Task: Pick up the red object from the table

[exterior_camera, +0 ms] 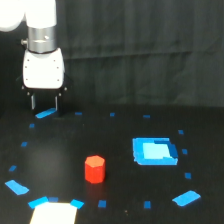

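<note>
The red object (94, 169) is a small red-orange hexagonal block standing upright on the black table (120, 150), a little left of centre in the exterior view. My gripper (45, 102) hangs from the white arm at the upper left, well behind and to the left of the block. Its two short dark fingers (33, 102) point down with a gap between them and hold nothing. The fingertips hover just above a blue tape mark (45, 114).
A larger blue rectangle (154, 151) lies to the right of the block. A white patch (54, 213) sits at the front left edge. Small blue tape marks are scattered over the table, such as one at the front right (186, 198). A dark curtain hangs behind.
</note>
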You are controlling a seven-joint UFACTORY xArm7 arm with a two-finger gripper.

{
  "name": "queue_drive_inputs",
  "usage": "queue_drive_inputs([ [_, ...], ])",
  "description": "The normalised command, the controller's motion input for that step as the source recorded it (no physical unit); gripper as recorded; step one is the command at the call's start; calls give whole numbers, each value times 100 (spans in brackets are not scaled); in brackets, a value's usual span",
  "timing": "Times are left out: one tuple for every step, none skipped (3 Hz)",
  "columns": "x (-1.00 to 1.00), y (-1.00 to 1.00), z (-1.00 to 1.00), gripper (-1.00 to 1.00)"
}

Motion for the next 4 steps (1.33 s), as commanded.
queue_drive_inputs([
  [37,-71,4,100],
  [-100,-44,-100,100],
  [-88,-58,-98,100],
  [-22,-42,-64,100],
])
